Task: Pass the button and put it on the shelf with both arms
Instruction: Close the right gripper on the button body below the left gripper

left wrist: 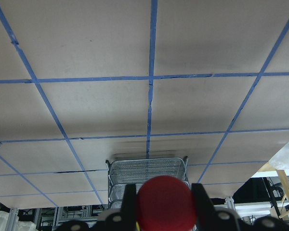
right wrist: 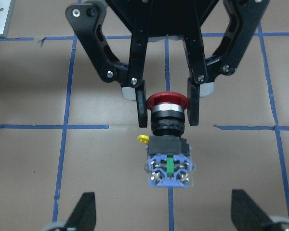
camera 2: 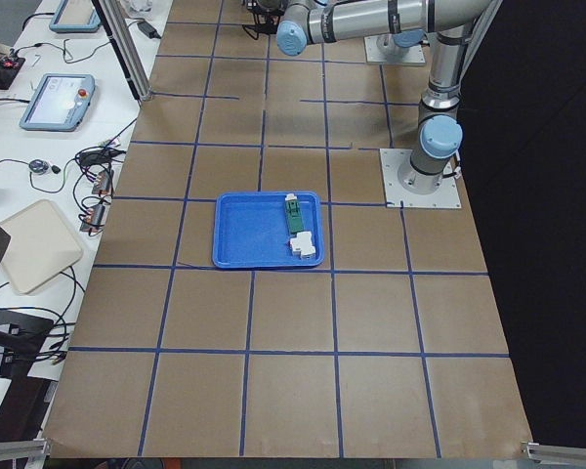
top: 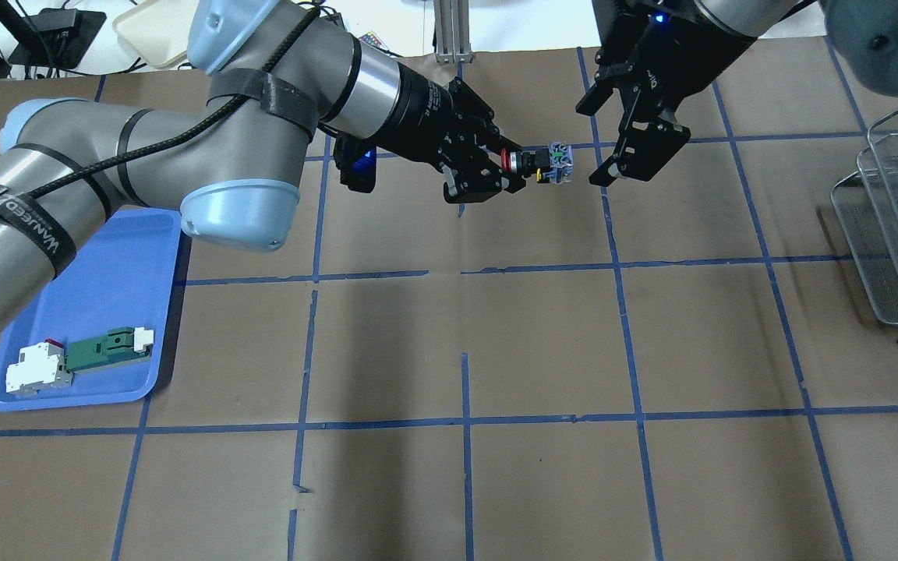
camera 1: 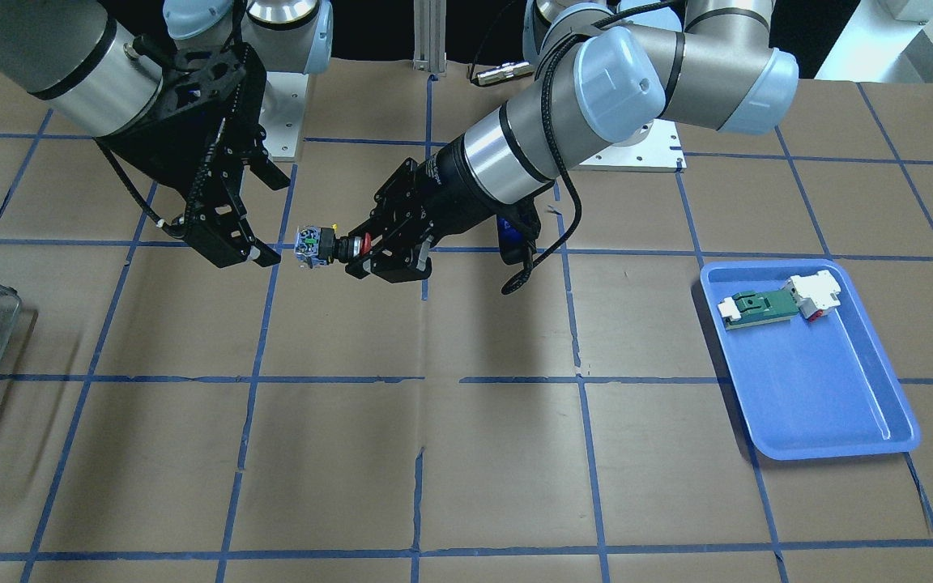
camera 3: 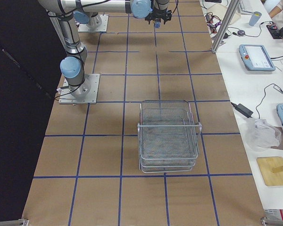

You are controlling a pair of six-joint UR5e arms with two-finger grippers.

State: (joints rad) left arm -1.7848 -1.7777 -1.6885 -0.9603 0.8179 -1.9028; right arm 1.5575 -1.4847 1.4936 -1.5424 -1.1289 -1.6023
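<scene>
My left gripper [camera 1: 357, 247] [top: 513, 167] is shut on the button [camera 1: 325, 245] [top: 542, 162]. It grips the red cap and black collar and holds the button level above the table. The pale blue contact block points at my right gripper [camera 1: 274, 220] [top: 594, 142]. That gripper is open, with its fingers just past the block and apart from it. In the right wrist view the button [right wrist: 167, 139] hangs between the left fingers [right wrist: 141, 108], with my right fingertips [right wrist: 84, 214] spread wide below it. The wire shelf [top: 893, 226] [camera 3: 169, 136] [left wrist: 147, 171] stands on the robot's right.
A blue tray [camera 1: 823, 397] [top: 106, 273] [camera 2: 254, 234] on the robot's left holds a green-and-white part [camera 1: 766, 306] [top: 83, 360]. Brown paper with blue tape lines covers the table. Benches with tablets and cables run along the table's far side.
</scene>
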